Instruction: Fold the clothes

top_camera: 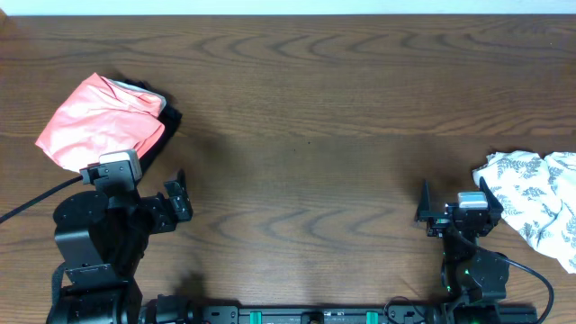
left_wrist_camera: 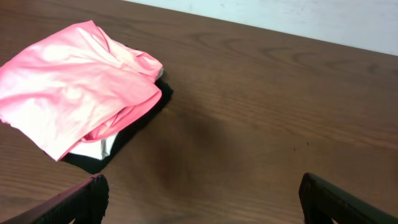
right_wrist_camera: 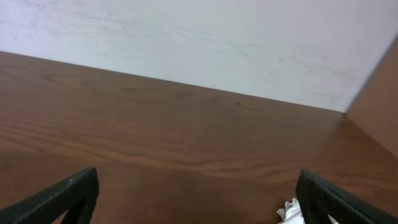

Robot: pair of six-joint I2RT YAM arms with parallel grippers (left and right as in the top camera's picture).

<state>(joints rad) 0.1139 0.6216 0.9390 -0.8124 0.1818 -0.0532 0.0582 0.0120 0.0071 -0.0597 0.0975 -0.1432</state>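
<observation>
Clothes (left_wrist_camera: 74,93): salmon-pink garment, bunched in a loose, unfolded heap at the far left of the surface (top_camera: 306,108), resting on a pale layer (left_wrist_camera: 101,148) and a dark item (left_wrist_camera: 93,163)
Left hand (left_wrist_camera: 205,202): fingers spread wide, holding nothing, hanging near the heap on its near side, not touching it
Right hand (right_wrist_camera: 196,199): fingers spread wide, empty, well apart from the clothes, just beside the leaf-print cloth (top_camera: 535,202) at the right
Risk, wrong layer: pale layer or dark item likely to be pinched along with the pink fabric, both peeking out right under its near edge
Risk, dragging: whole stack apt to slide across the surface instead of the garment spreading, given smooth-looking fabric and a pull from one side only
Risk, twist: a lone left-side lift likely to leave the garment roped or doubled rather than flat, right hand being far off
Risk, stray cloth: leaf-print cloth close enough to the right hand to be snagged on its way across
Hidden, garment: sleeves, collar and hem not to be told apart within the heap; no print visible
Hidden, underlayers: extent and kind of the dark item and pale layer unknown, mostly covered
Cut off: leaf-print cloth clipped by the right border overhead, only a white scrap in the right wrist view
Hard to make out: one finger of the left hand masked by the arm overhead
</observation>
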